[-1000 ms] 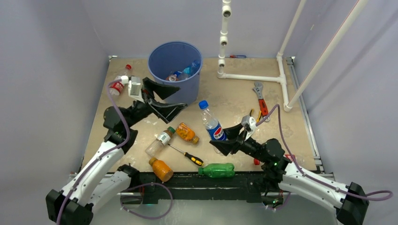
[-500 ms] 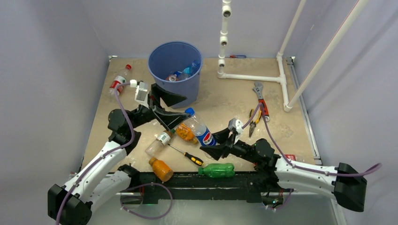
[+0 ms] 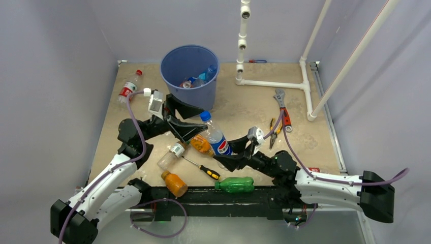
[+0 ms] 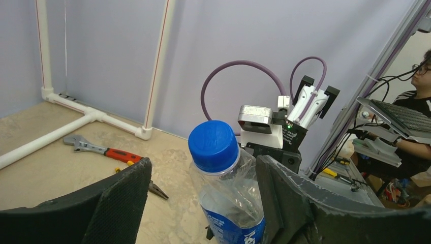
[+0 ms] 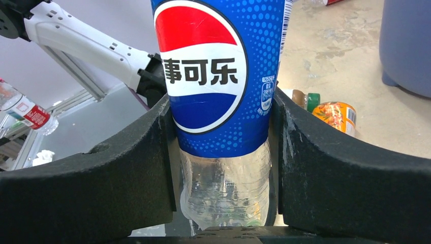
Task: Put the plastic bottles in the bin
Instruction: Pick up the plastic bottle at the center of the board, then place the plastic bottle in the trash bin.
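Right wrist view, centre: right gripper (image 5: 223, 152) clenched the blue-labelled bottle (image 5: 213, 76). Left wrist view: left gripper (image 4: 201, 170) was closing, flanking that bottle's blue cap (image 4: 213, 140).

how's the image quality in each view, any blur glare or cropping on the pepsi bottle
Right wrist: the blue-labelled clear plastic bottle fills the frame, print crisp, its top cropped off. Left wrist: its blue cap is sharp and evenly lit. Top external: even light, soft shadows, no glare on the round blue plastic bin.
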Tool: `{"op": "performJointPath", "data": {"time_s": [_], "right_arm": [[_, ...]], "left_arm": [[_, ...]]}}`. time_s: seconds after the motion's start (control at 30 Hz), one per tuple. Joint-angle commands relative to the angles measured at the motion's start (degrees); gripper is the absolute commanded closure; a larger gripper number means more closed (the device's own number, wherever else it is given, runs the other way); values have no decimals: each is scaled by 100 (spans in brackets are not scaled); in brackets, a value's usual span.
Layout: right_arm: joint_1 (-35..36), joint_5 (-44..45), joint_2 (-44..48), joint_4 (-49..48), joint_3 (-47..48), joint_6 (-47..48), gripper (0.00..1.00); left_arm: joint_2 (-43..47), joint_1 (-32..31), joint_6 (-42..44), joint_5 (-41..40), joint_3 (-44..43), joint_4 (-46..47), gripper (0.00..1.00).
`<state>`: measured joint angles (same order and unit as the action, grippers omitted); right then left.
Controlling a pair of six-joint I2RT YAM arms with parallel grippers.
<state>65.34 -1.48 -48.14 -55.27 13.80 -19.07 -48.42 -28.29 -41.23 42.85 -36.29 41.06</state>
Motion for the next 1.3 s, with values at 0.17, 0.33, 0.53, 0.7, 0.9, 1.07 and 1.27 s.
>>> {"op": "performJointPath", "data": {"time_s": [0.17, 0.33, 0.53, 0.7, 0.9, 1.07, 1.27], "right_arm": [[280, 358, -392, -361, 413, 301, 91], [336, 448, -511, -352, 428, 316, 91], [390, 531, -556, -347, 422, 325, 91], [416, 574, -541, -339, 447, 323, 90], [427, 596, -571, -286, 498, 312, 88], [436, 533, -574, -66, 573, 230, 71], [436, 896, -389, 1570, 1192, -128, 25]], "left_arm": [[46, -53, -12, 23, -40, 43, 23], [52, -120, 3, 91, -37, 73, 39], [44, -206, 19, 168, -36, 122, 71], [33, -242, 23, 158, -79, -1, 45], [-30, -332, 60, 318, -130, -8, 78], [11, -343, 122, 213, -143, -123, 100], [270, -339, 388, -177, -52, -335, 100]]}}
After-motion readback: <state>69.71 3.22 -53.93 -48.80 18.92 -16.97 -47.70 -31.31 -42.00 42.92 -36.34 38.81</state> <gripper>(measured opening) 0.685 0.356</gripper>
